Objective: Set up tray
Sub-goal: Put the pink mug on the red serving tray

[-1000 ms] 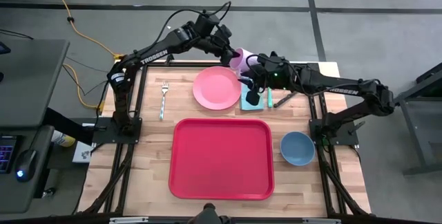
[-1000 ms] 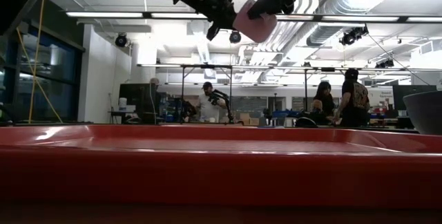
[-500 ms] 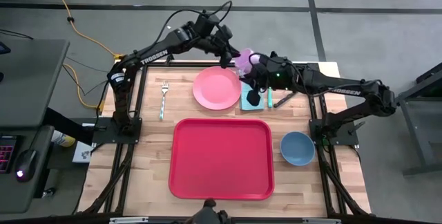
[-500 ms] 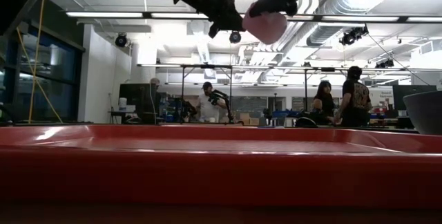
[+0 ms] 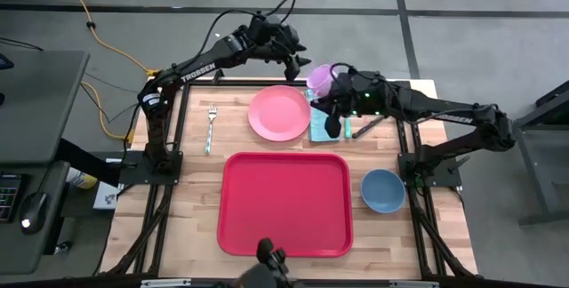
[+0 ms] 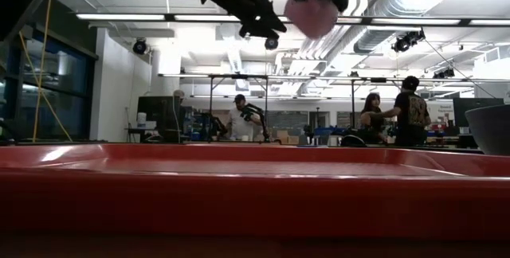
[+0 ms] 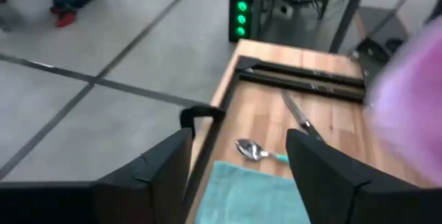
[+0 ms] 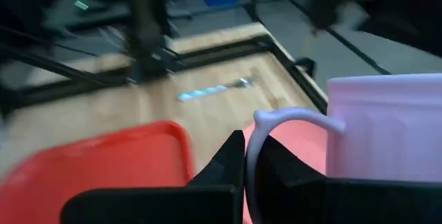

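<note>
A lilac cup [image 5: 320, 77] hangs high over the table's far edge, above the pink plate's [image 5: 278, 112] right side, with my right gripper [image 8: 252, 156] shut on its handle. In the low view the cup [image 6: 312, 15] shows near the picture's top. My left gripper [image 5: 300, 57] stands open just left of the cup, apart from it; its own view shows nothing between its fingers [image 7: 166, 172]. The red tray [image 5: 284, 204] lies flat on the table's near middle. My right gripper pinches the cup's handle [image 8: 275, 118] between its two fingers; the thin loop runs down into the gap between them. The fingers come from the table's right side. The cup hangs clear of the table, its mouth [image 5: 318, 76] facing up.
A fork [image 5: 212, 126] lies left of the plate. A teal napkin [image 5: 327, 129] with a spoon [image 7: 252, 151] lies right of the plate, a knife [image 5: 364, 128] beside it. A blue bowl [image 5: 382, 190] sits right of the tray. People stand in the room beyond.
My left gripper has opened, let go of the cup and drawn back a little toward the table's far side. The cup, now held by my right gripper alone, has shifted slightly right and up and turned its mouth upward.
</note>
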Robot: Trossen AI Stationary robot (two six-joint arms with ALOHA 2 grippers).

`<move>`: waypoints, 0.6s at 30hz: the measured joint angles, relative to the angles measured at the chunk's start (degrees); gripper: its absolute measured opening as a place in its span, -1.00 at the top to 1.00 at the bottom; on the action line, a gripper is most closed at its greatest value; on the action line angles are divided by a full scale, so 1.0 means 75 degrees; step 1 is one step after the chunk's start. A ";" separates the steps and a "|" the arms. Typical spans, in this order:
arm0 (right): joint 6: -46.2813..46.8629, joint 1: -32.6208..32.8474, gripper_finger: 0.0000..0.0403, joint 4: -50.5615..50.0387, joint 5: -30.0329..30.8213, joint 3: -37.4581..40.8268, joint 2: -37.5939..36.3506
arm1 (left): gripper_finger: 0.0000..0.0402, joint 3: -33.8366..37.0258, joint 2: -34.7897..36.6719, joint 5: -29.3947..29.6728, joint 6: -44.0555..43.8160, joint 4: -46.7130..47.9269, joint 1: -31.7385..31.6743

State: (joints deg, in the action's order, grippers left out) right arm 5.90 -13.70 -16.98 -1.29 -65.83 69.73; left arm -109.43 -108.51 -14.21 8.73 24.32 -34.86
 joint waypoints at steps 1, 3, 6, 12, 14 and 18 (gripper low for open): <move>0.0082 0.0082 1.00 0.0009 -0.0122 -0.0002 -0.0094 | -0.38 0.0000 0.0000 -0.0102 -0.0110 -0.0082 -0.0100; 0.0184 0.0256 1.00 0.0063 -0.0286 0.0021 -0.0321 | -0.43 0.0000 0.0000 -0.0455 -0.0205 -0.0103 -0.0360; 0.0605 0.0533 1.00 0.0581 -0.0312 0.0317 -0.0767 | -0.46 0.0000 0.0000 -0.1010 -0.0249 0.0244 -0.0693; 0.1947 0.0949 1.00 0.4040 0.0406 0.2342 -0.2014 | -0.47 0.0000 0.0000 -0.1539 0.0536 0.0876 -0.0837; 0.2332 0.1121 1.00 0.5124 0.0958 0.3270 -0.2351 | -0.48 0.0000 0.0000 -0.1817 0.0689 0.0850 -0.0862; 0.2490 0.1846 1.00 0.5911 0.2275 0.4562 -0.2608 | -0.48 0.0000 0.0000 -0.2174 0.1158 0.0781 -0.0864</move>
State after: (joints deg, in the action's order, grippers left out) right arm 24.57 0.14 27.35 15.78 -31.61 50.17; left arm -109.43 -108.51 -30.51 17.41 30.17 -41.34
